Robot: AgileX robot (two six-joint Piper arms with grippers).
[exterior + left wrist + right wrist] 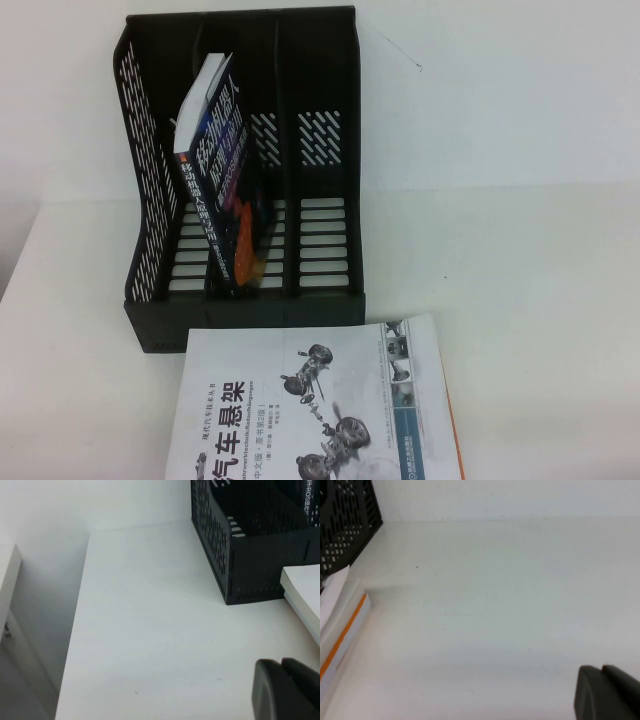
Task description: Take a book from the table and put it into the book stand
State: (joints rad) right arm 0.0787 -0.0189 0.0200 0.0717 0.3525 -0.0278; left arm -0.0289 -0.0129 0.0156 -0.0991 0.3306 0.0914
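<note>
**White book flat in front of the rack, both claws low and off to the sides**

While the white book (320,410) lies face up on the counter (540,260), its far edge sits just in front of the book stand (240,170), close to the rack's low front lip. Under it, an orange-edged book (342,635) shows along the side away from the left arm, so the white book rests on top of that one rather than straight on the counter.

The book stand is upright at the back of the counter. A dark blue book (215,175) leans tilted inside it, in what looks like the middle compartment, its top tipped toward the compartment on the left-arm side. The compartment on the right-arm side shows only its slotted back and floor.

The left claw (286,690) hovers over bare counter, beside the rack's perforated outer wall and near the white book's corner; its fingers are pressed together, gripping nothing.

The right claw (605,692) hangs over open counter, well apart from the rack and the stacked books. It is shut, holding nothing.
</note>
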